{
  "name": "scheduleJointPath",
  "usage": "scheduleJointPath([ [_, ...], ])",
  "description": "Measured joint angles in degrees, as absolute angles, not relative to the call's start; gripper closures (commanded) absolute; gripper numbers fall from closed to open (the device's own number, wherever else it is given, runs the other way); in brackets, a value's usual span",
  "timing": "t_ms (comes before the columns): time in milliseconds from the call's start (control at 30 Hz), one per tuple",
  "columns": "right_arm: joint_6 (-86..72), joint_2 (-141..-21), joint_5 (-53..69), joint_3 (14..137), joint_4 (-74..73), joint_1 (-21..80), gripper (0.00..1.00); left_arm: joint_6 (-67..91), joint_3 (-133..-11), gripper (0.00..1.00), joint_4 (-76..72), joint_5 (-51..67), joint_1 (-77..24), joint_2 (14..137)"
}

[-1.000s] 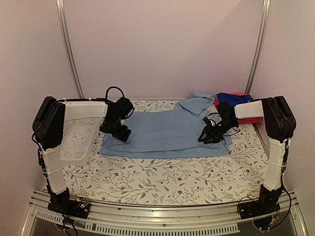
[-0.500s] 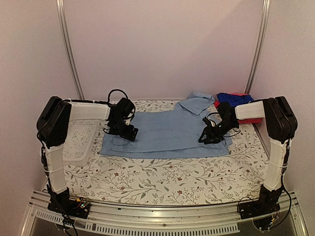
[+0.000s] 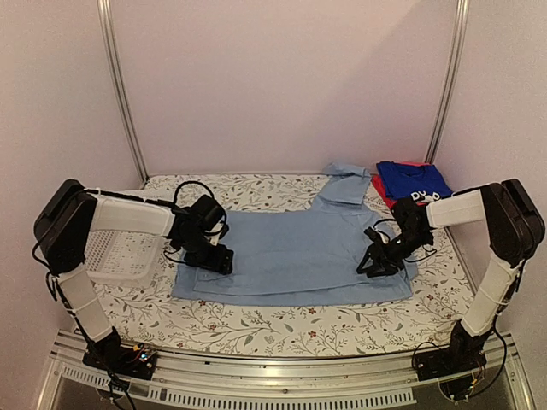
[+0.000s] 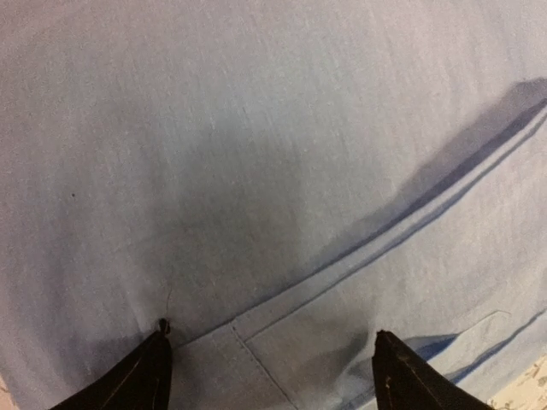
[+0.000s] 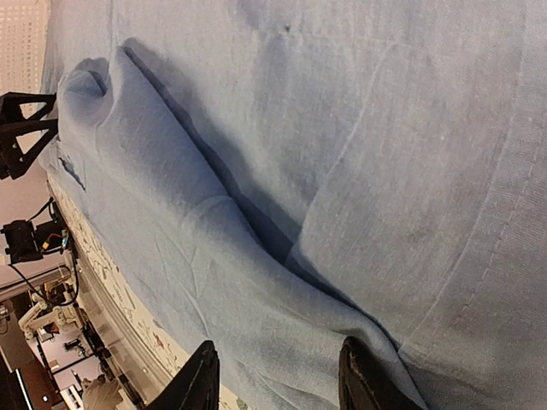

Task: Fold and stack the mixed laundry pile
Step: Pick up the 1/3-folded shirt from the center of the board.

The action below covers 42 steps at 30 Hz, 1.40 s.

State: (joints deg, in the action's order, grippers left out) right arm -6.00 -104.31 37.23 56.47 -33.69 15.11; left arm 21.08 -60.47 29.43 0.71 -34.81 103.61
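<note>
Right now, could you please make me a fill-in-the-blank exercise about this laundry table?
The left tool is over the ___ collared shirt.
The white basket stands at the ___ edge of the table cover.
The royal-blue shirt lies on a ___ garment.
Missing words: light-blue; left; red.

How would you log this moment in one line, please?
left hand: open, over light-blue shirt | right hand: open, over same shirt | fold: unfinished

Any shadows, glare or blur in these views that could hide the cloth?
Top external: soft even light, no glare, light-blue shirt sharp, frame poles bow slightly. Left wrist: a shadow darkens the shirt's middle above the left gripper. Right wrist: dark shadow under the raised fold near the right gripper; weave sharp.
</note>
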Motion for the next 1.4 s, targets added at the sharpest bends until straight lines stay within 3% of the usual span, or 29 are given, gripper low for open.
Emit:
scheduleJointPath([
  [267, -12.0, -94.5, 42.5, 43.0, -36.8, 15.9, 0.51, 27.8, -52.7, 0.19, 30.6, 1.2, -41.5, 96.6],
  [433, -15.9, -90.4, 43.6, 39.5, -42.6, 18.1, 0.46, 29.7, -51.6, 0.08, 32.7, 2.6, -42.6, 94.6],
  [667, -14.8, -91.7, 37.4, 61.2, -47.1, 13.4, 0.48, 26.4, -66.2, 0.06, 39.2, 3.4, -38.4, 97.9],
  [900, -11.7, -105.2, 30.5, 81.6, -43.3, 5.3, 0.52, 20.9, -82.0, 0.08, 37.9, 4.7, -24.8, 105.7],
  [1167, -9.3, -119.3, 26.5, 88.0, -42.2, 5.0, 0.55, 16.9, -90.9, 0.16, 38.9, 4.5, -18.9, 116.4],
  [1400, -7.4, -121.4, 20.9, 88.4, -42.4, 5.2, 0.55, 14.7, -93.8, 0.20, 39.9, 3.9, -18.3, 121.6],
])
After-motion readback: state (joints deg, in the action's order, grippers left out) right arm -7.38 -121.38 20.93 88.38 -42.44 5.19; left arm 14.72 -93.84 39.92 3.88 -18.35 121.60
